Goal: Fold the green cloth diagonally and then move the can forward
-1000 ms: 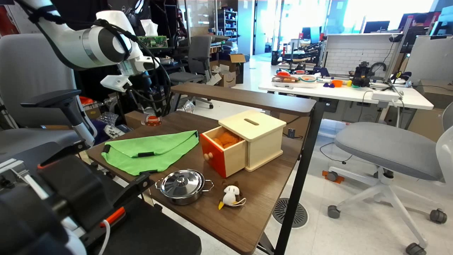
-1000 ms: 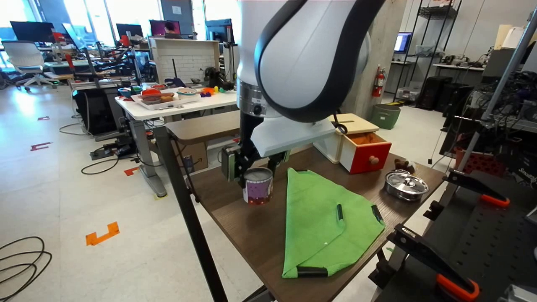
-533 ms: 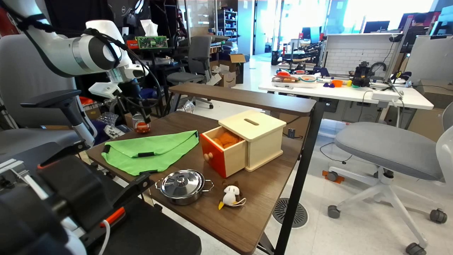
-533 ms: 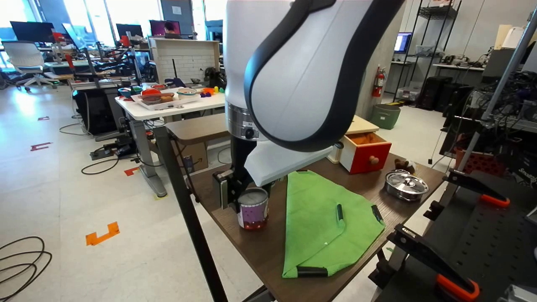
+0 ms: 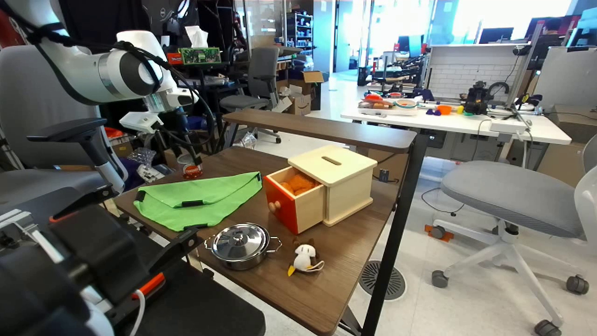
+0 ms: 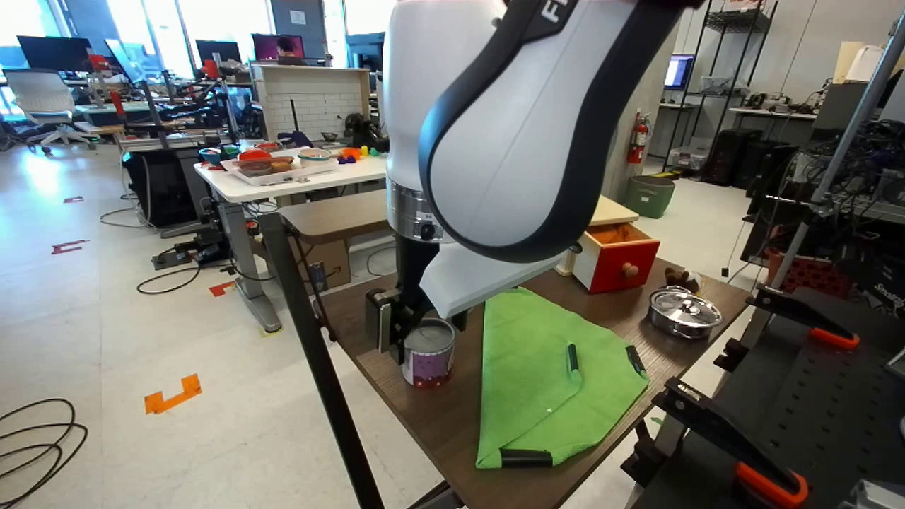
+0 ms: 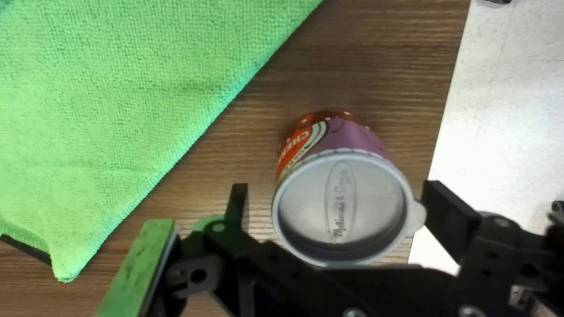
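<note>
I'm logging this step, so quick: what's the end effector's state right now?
End effector: open, jaws on either side of the can, with a gap showing in the wrist view; not gripping it.

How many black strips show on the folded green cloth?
4 in an exterior view: left-corner strip, right-corner strip, flap-tip strip and near-edge strip. Others may be hidden underneath.

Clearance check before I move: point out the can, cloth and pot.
Can [image 7: 343, 198]: wrist view, on its grey top.
Cloth [image 6: 537, 378]: an exterior view, on its middle.
Pot [image 5: 239, 248]: an exterior view, on its lid.
</note>
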Robot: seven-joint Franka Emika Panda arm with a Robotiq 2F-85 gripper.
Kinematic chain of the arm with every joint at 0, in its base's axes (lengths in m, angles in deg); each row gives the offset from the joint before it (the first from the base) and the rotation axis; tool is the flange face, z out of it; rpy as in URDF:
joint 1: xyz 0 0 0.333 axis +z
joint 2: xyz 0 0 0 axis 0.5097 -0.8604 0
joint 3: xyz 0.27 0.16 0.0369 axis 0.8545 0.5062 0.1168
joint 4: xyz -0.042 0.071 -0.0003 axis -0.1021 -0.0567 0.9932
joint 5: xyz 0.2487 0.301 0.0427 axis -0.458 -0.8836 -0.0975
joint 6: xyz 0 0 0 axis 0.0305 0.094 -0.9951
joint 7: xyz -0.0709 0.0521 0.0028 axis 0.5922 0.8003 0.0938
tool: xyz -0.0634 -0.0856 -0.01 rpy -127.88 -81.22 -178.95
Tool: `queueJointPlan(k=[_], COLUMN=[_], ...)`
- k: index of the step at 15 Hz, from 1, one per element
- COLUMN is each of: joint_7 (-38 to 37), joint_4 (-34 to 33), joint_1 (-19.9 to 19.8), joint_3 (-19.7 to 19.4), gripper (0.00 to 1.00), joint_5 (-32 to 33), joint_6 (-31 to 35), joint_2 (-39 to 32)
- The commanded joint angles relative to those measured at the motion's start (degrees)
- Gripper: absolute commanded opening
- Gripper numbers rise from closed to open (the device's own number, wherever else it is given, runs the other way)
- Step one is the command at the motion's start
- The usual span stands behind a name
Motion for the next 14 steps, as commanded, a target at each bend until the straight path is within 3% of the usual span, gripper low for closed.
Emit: queueJointPlan(k=[1,5,8,9,11,14], joint_7=[0.7,0.7,6.0,1.6,3.5,4.2], joint_4=[1.3,6.7,12.1,6.2,9.5,11.1], joint_1=[-0.5,-0.7,-4.5,-1.6,-3.4,-4.0], joint_3=[-0.4,-0.1,5.0,1.6,3.9,4.4], gripper=[1.00,1.00,1.00,1.00,1.00,1.00], joint_5=[0.2,-0.2,-0.9,0.4,0.3,0.4], joint_6=[0.8,1.7,-0.5,-0.2,-0.3,-0.3], joint_2=[1.7,8.4,14.7,8.9,12.3,13.7])
